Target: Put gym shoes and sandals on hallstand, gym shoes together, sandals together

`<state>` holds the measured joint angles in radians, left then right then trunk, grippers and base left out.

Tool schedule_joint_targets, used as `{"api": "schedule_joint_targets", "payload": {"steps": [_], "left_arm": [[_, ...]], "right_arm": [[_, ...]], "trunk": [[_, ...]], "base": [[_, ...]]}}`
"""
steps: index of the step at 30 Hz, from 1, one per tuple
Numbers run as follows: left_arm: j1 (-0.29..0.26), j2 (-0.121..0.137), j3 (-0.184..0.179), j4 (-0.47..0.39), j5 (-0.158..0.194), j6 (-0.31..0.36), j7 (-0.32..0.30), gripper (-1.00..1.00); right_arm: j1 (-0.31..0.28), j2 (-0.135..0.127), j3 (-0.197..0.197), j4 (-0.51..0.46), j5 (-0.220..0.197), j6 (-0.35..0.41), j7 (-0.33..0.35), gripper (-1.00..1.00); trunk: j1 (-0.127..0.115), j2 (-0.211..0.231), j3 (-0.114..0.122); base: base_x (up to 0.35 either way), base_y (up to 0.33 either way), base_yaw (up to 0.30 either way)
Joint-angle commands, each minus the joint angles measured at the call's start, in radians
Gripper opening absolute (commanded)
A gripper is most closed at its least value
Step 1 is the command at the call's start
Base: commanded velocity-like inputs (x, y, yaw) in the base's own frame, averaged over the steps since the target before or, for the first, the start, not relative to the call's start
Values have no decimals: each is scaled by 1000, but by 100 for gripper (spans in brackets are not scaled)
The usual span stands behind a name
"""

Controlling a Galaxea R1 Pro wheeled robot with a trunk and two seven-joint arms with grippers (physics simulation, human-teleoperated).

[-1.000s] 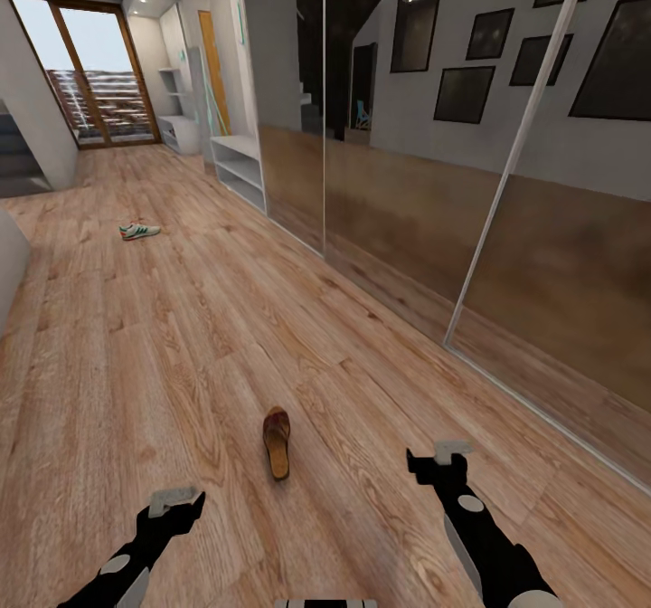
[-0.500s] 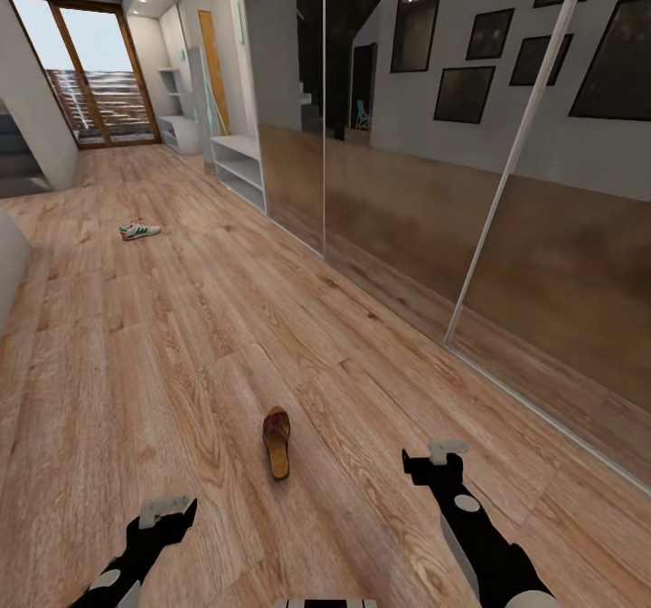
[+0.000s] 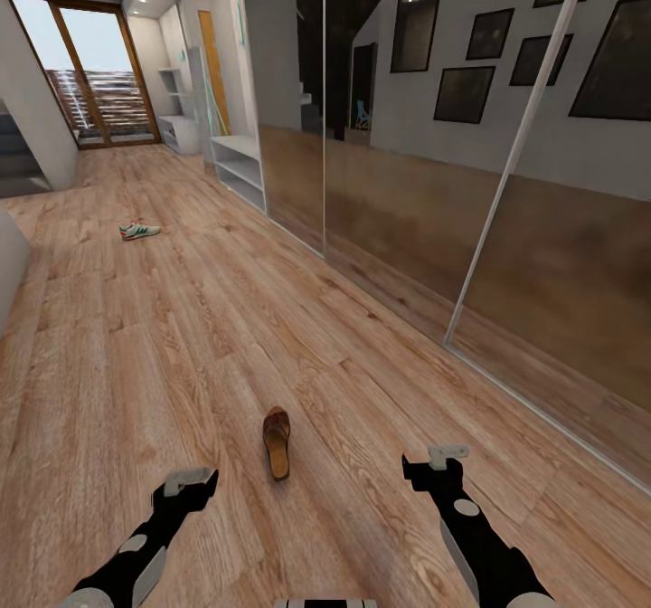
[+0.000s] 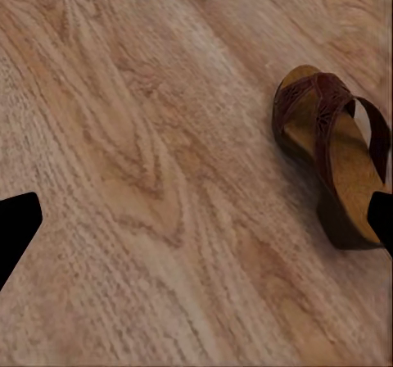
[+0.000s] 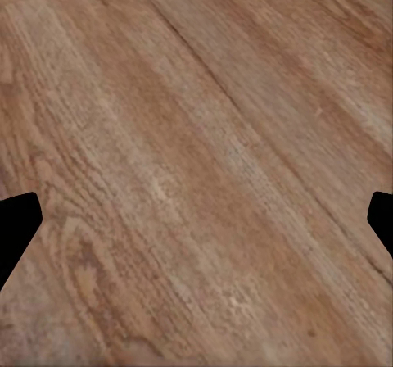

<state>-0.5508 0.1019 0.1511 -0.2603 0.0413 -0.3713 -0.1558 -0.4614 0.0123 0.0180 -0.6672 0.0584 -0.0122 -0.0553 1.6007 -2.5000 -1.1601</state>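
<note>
While your left gripper [image 3: 190, 479] and right gripper [image 3: 447, 455] hover with fingers spread and empty, the sandal [image 3: 277, 441] lies between them on the corridor floor [image 3: 181, 337]; a gym shoe [image 3: 139, 230] sits far left.

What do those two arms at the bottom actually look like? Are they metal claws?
Both are slim black arms with round light-grey discs at the joints. The left gripper and right gripper each end in a pale grey blocky piece. In the wrist views the fingertips are plain black wedges. No cables or markings show.

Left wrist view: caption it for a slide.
Left gripper, jaws open, hovers over the wood floor with a brown sandal lying beside one fingertip.
</note>
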Motion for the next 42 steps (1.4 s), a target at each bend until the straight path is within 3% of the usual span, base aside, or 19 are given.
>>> {"api": "schedule_joint_targets", "payload": {"steps": [1, 8, 9, 17, 24, 42], "left_arm": [[-6, -3, 0, 1, -1, 4, -11, 100], [-46, -29, -24, -20, -41, 43, -11, 100], [-170, -31, -25, -24, -113, 271, -10, 100], [-230, -39, -27, -44, -130, 371, -11, 100], [-244, -38, -28, -74, -133, 405, -9, 100], [-229, -35, -28, -89, -134, 403, -5, 100]], "right_arm": [[0, 0, 2, 3, 6, -1, -6, 100], [0, 1, 2, 9, 6, -2, -6, 100], [0, 1, 2, 11, 6, -2, -6, 100], [-1, 2, 2, 25, 4, -3, -6, 100], [-1, 5, 2, 28, 4, -3, -6, 100], [-1, 8, 2, 29, 3, -3, -6, 100]], "trunk": [[0, 0, -1], [0, 0, -1], [0, 0, -1], [0, 0, -1], [0, 0, -1], [0, 0, -1]], "base": [[0, 0, 0], [0, 0, 0], [0, 0, 0], [0, 0, 0], [0, 0, 0], [0, 0, 0]]}}
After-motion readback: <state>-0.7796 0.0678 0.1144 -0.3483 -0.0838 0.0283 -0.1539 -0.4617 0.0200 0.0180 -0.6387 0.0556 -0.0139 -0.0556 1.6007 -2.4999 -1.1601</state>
